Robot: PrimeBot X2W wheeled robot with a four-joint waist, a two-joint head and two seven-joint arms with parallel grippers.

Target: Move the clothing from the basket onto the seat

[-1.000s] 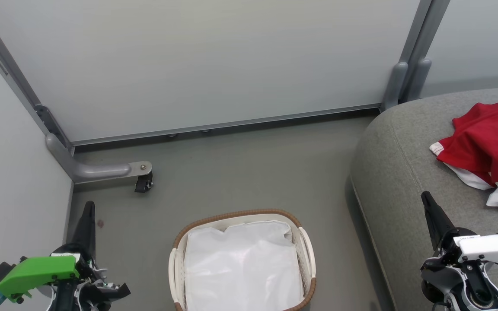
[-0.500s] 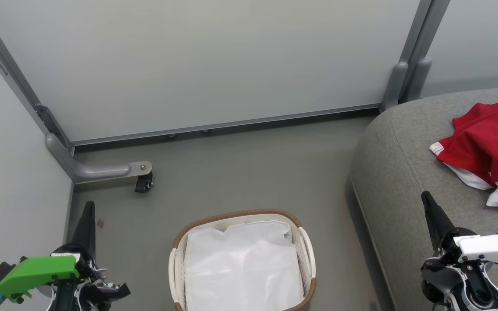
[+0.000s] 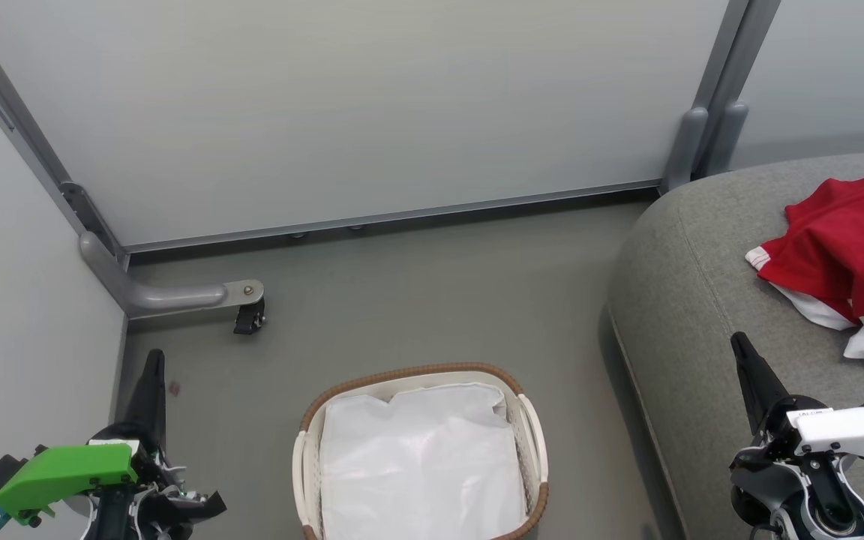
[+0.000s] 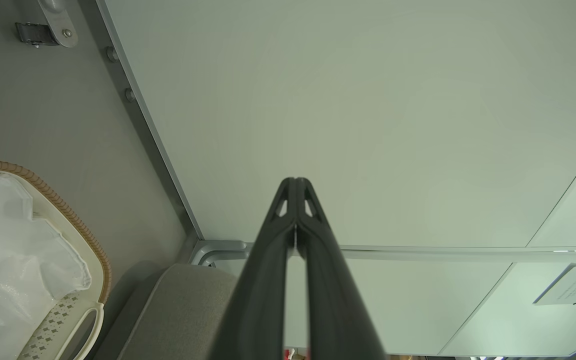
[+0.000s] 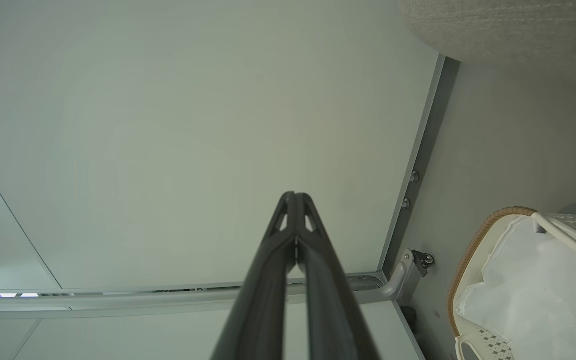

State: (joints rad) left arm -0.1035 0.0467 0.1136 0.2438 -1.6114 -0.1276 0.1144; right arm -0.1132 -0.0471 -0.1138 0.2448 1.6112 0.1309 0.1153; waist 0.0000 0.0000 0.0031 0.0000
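Observation:
The red clothing [image 3: 848,251] with white striped trim lies crumpled on the grey sofa seat [image 3: 694,300] at the right of the head view. The cream basket [image 3: 526,427] with its brown woven rim stands on the floor at bottom centre, holding just its white liner sheet [image 3: 421,465]. My left gripper [image 3: 153,360] points up at the lower left, shut on nothing, well left of the basket. My right gripper [image 3: 739,343] is shut and empty over the sofa's front part, left of and below the clothing. Both wrist views show the fingertips pressed together: left gripper [image 4: 295,181], right gripper [image 5: 295,195].
A pale partition wall [image 3: 372,105] closes the back, with a grey foot and castor [image 3: 250,315] jutting onto the floor at left. Another panel [image 3: 19,315] stands close beside my left arm. Bare grey floor [image 3: 417,292] lies between the wall, basket and sofa.

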